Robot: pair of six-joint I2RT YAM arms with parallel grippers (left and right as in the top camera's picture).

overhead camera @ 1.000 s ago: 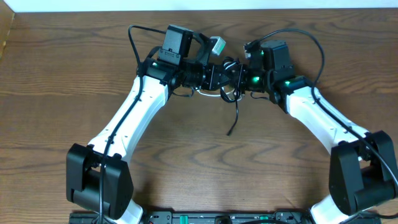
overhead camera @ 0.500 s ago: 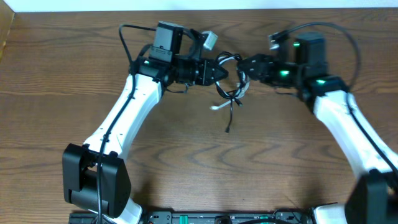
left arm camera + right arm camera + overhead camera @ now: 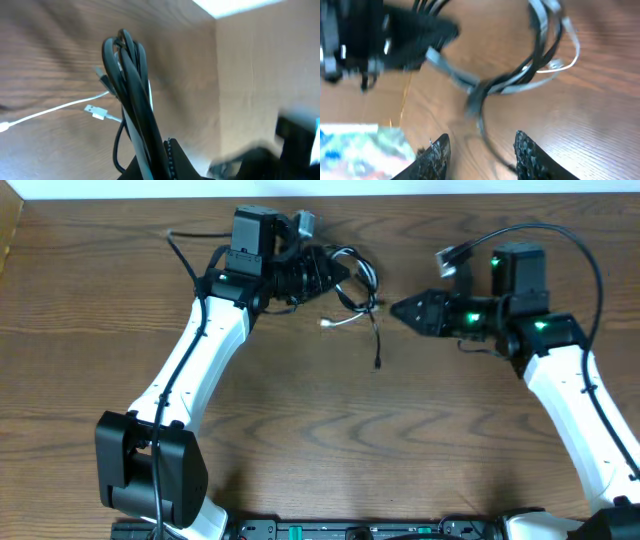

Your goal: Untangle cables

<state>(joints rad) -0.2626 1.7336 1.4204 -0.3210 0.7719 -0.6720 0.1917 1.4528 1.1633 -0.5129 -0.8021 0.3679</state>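
Above the brown wooden table (image 3: 320, 440), near the far edge, the left gripper (image 3: 343, 273) is squeezed tight on the looped black cable (image 3: 366, 272) and white cable (image 3: 338, 321). The right gripper (image 3: 394, 308) sits beside them, fingers apart, empty. The tangle looks blurry.

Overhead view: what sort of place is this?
Probably a robotics lab bench: a brown wood-grain table, a white-and-black left robot arm and right robot arm, and tangled thin black and white cables.
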